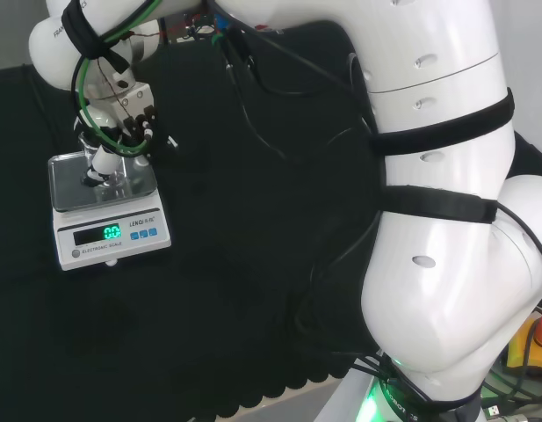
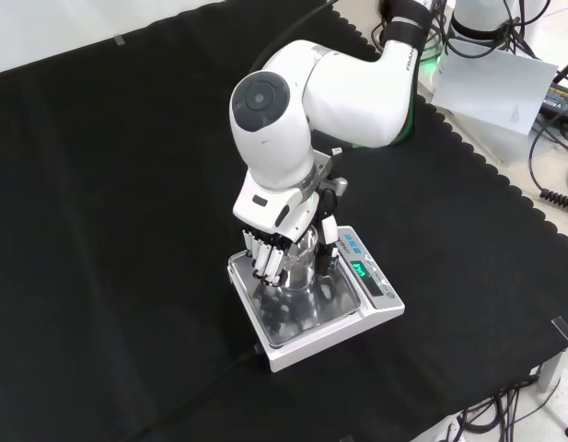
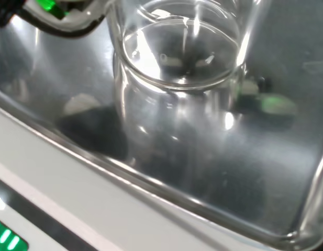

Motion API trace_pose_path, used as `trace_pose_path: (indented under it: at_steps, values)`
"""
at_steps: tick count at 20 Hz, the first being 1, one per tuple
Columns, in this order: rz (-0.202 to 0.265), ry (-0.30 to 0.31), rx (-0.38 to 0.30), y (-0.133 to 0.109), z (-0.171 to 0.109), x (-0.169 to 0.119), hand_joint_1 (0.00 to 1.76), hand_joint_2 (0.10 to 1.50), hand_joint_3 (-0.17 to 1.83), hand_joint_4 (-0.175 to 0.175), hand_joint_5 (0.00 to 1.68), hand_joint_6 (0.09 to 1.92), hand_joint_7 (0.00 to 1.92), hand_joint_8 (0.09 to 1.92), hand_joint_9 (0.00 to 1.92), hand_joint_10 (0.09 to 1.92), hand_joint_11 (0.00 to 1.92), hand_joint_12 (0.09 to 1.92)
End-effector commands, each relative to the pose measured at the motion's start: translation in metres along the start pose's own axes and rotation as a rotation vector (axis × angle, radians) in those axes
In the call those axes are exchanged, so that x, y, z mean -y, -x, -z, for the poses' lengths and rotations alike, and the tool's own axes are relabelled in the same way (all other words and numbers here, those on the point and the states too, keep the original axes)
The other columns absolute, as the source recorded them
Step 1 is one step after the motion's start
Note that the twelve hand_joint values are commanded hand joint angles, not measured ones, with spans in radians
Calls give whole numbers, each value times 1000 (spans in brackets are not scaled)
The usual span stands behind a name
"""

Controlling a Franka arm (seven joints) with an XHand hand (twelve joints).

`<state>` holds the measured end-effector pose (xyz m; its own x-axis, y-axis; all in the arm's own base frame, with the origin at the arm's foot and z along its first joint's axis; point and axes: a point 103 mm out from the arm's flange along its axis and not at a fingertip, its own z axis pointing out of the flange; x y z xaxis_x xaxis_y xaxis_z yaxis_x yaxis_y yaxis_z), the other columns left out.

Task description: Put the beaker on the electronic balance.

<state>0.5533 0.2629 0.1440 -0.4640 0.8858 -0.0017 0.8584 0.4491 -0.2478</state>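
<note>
We see balance near front of black cloth in front view, green numbers lit. Shiny pan on top of it. Beaker is held upright just above pan, clear glass. Hand comes down from above, fingers curled round beaker. Behind it, big white arm.

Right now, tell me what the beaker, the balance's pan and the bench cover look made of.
Beaker: clear glass or plastic, glossy; the pan shows through its wall.
Balance pan: brushed metal, likely steel; it gives soft reflections.
Bench cover: matte black cloth with a scalloped edge.
</note>
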Motion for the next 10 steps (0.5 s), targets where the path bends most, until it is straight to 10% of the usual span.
trace_pose_path:
  at_steps: [1, 4, 10]
  values:
    - [19, -43, -31, 5, -4, 2, 1142, 794, 697, -130, 761, 1335, 807, 1482, 1157, 1056, 1355, 787]
    - [30, -64, -41, 6, -2, 3, 1057, 606, 856, -75, 460, 1234, 681, 1272, 1121, 793, 1211, 848]
    - [37, -56, -47, 5, 6, 4, 780, 550, 614, 14, 206, 354, 250, 843, 618, 695, 494, 1318]
